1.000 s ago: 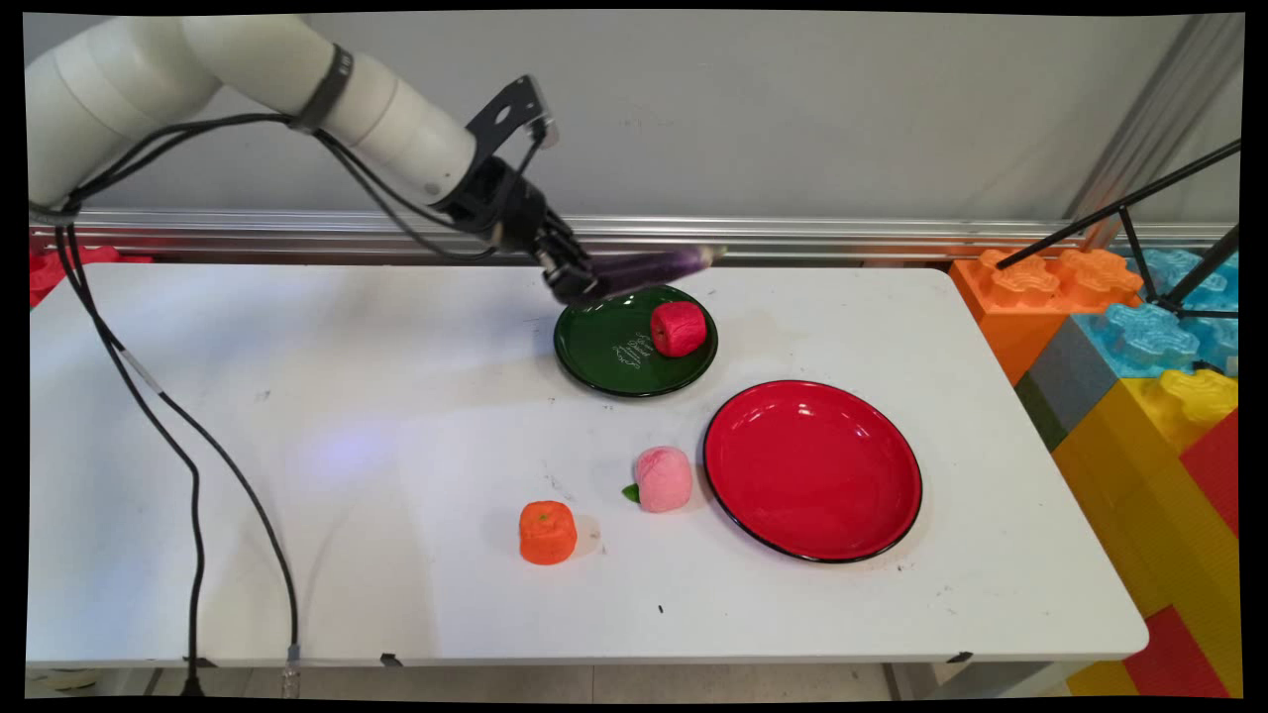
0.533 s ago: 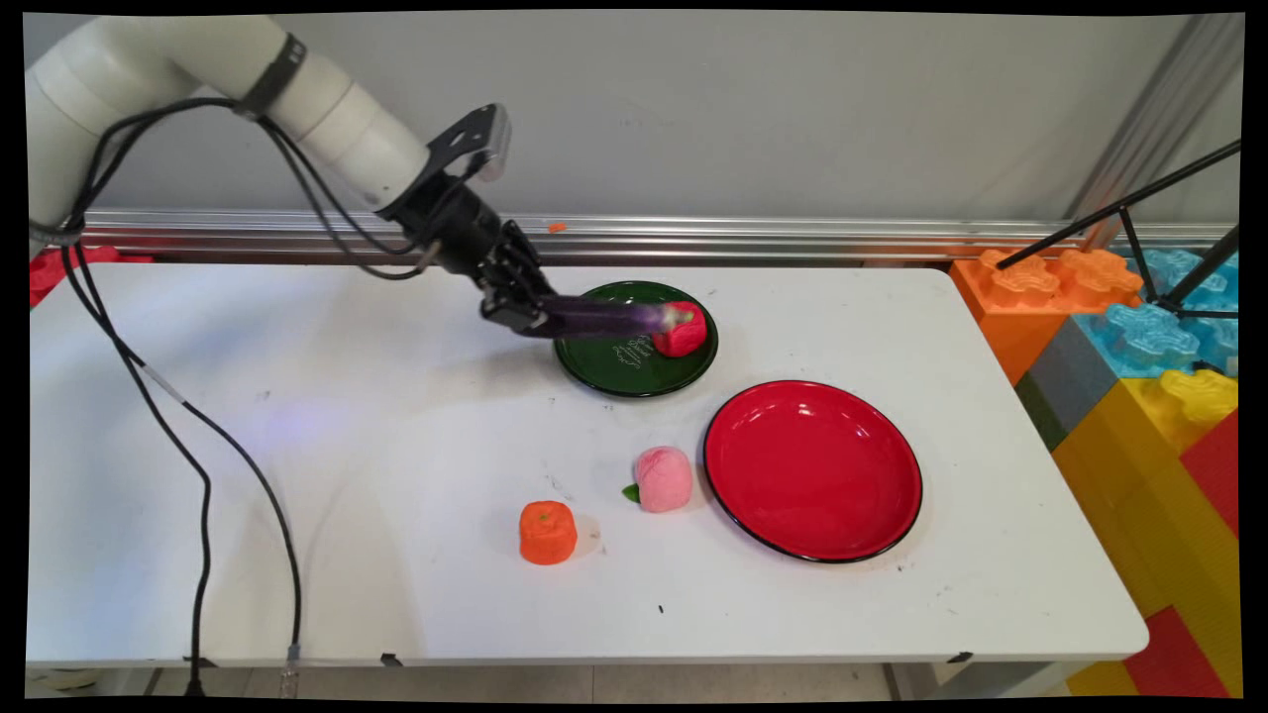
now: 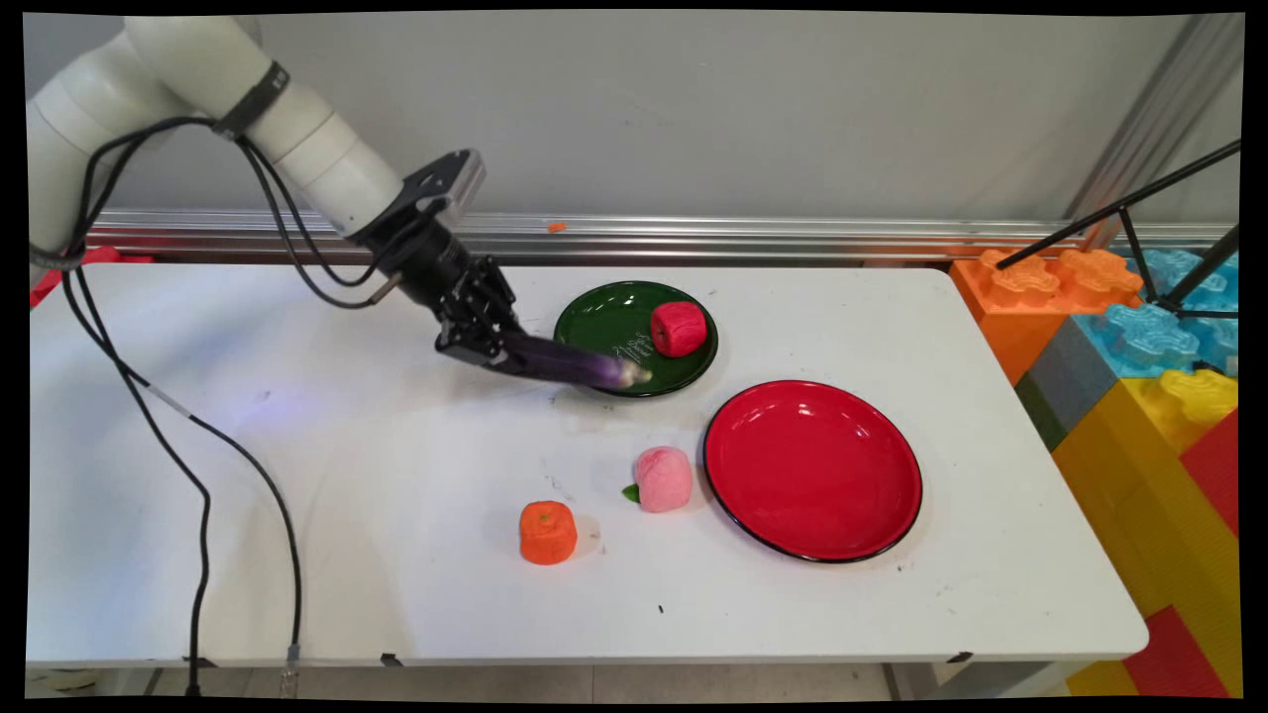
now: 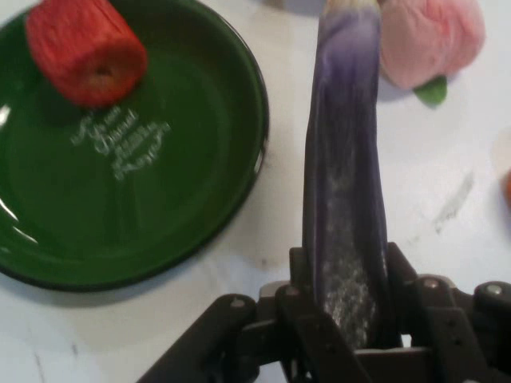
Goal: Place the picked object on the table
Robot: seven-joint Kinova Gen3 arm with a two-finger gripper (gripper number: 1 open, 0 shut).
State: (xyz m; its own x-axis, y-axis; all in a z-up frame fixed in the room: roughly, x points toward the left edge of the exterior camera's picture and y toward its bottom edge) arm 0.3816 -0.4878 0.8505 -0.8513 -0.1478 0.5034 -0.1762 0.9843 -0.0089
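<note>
My gripper (image 3: 487, 344) (image 4: 345, 319) is shut on one end of a long purple eggplant (image 3: 580, 363) (image 4: 345, 159). The eggplant sticks out to the right and slightly down, its tip over the front rim of the green plate (image 3: 604, 342) (image 4: 200, 207). A red apple-like toy (image 3: 679, 328) (image 4: 86, 49) lies on the right side of that plate. In the hand view the eggplant's tip points toward a pink peach (image 4: 431, 38), which in the main view sits on the table (image 3: 396, 475) just left of the red plate (image 3: 812, 470).
An orange toy fruit (image 3: 548, 532) stands near the table's front, left of the peach (image 3: 663, 478). Big coloured building blocks (image 3: 1139, 347) stand beyond the table's right edge, with a black tripod leg above them. Black cables hang down at the left.
The gripper has swung left and down toward the table with the eggplant. The eggplant's tip went from behind the green plate, past the red toy, to the plate's front rim.
</note>
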